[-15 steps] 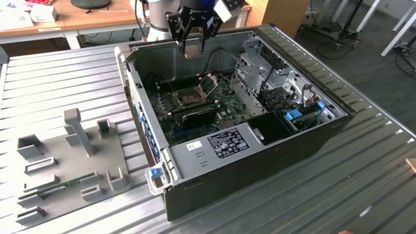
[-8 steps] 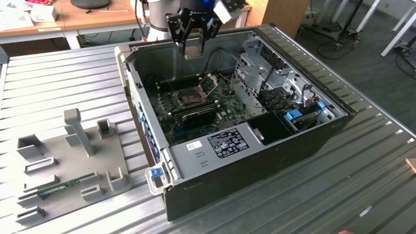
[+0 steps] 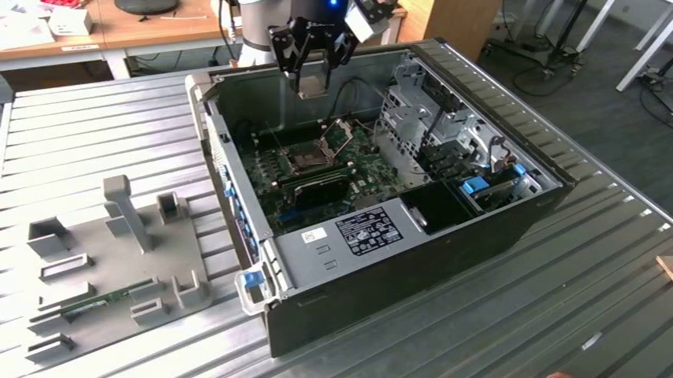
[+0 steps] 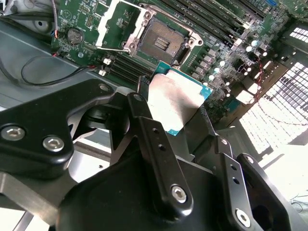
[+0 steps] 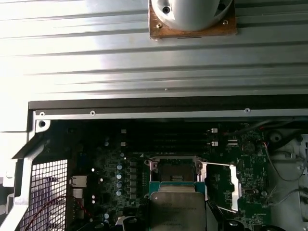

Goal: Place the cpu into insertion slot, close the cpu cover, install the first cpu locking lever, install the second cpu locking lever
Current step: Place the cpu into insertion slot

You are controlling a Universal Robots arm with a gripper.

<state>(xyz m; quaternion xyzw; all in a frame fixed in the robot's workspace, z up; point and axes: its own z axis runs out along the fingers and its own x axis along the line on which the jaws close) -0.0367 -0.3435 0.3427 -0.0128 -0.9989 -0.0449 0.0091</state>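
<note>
My gripper [image 3: 312, 77] hangs over the open computer case [image 3: 505, 228], shut on the cpu [image 3: 312, 86], a pale silver square with a teal rim. Black fingers [image 4: 139, 108] clamp the cpu [image 4: 174, 96] on two opposite edges in the second wrist view. Well below it, the insertion slot [image 3: 311, 157] lies bare on the green board, a dark square in a silvery frame. The cpu cover [image 3: 340, 132] stands swung open beside it. In both wrist views the slot [image 4: 161, 43] [image 5: 174, 170] sits just past the held cpu [image 5: 176, 210], with the open cover [image 4: 118, 24] [image 5: 222, 186] at its side.
Long black memory slots [image 3: 315, 187] run next to the socket. A metal drive cage [image 3: 421, 110] and blue-tabbed bays [image 3: 478, 186] fill the case toward the exterior view's right. A grey fixture plate [image 3: 110, 268] with posts lies on the ribbed metal table [image 3: 589, 283] at the left.
</note>
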